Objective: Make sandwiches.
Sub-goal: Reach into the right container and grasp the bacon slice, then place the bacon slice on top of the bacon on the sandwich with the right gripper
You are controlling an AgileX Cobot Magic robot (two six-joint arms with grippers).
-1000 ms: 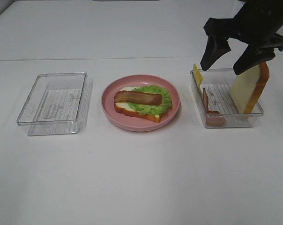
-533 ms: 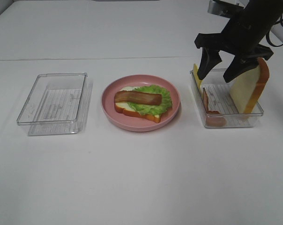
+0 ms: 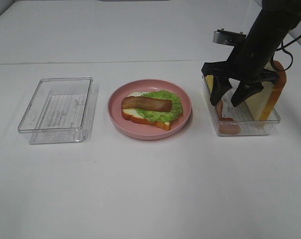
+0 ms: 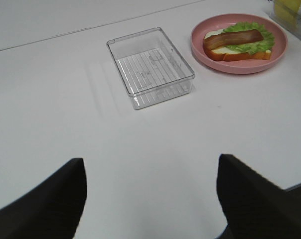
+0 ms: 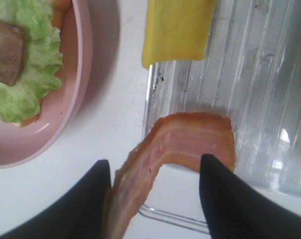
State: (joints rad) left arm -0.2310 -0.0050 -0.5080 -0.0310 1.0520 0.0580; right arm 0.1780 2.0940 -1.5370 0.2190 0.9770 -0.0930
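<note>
On the pink plate [image 3: 150, 134] lies a bread slice [image 3: 158, 122] with green lettuce [image 3: 173, 102] and a bacon strip [image 3: 146, 103] on top; this stack also shows in the left wrist view [image 4: 237, 42]. The right clear tray [image 3: 250, 121] holds a second bread slice [image 3: 271, 94] leaning upright, a bacon strip [image 3: 228, 127] and a yellow cheese slice [image 5: 178, 30]. My right gripper [image 3: 225, 102] is open and low over the tray's left part, its fingers either side of that bacon strip [image 5: 183, 142], not closed on it. My left gripper [image 4: 150, 164] is open and empty above the table.
An empty clear tray [image 3: 58, 107] stands left of the plate and also shows in the left wrist view [image 4: 150, 64]. The white table [image 3: 150, 189] stretches wide in front of the trays. The plate's rim [image 5: 83, 74] lies close beside the right tray's wall.
My right gripper has come down and slightly left, from above the right tray to low inside it, around the bacon strip. The food has not moved.
</note>
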